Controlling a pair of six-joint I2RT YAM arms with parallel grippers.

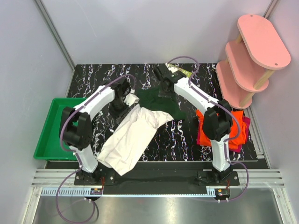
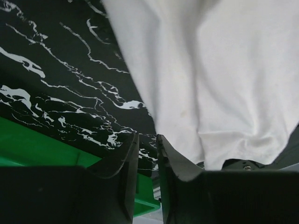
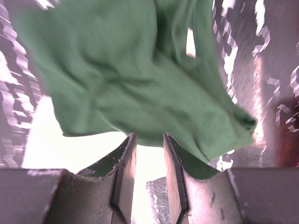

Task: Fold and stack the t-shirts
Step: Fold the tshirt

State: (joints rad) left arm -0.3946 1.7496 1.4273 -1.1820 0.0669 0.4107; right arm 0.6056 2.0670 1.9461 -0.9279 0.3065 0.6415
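Top external view — green tray [image 1: 52,128] left of cream-white t-shirt [image 1: 133,137]; left tool [image 2: 147,136] and right tool [image 3: 148,136] both released.

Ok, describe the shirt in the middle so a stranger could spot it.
On the black marbled table, near its middle, a shirt lies diagonally. It is plain cream, unlike the dark green shirt at its far end and the orange and magenta shirts piled at the right.

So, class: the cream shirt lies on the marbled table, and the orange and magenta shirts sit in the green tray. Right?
No: the orange and magenta shirts lie on the table at right, not in the green tray at left. The top external view shows it.
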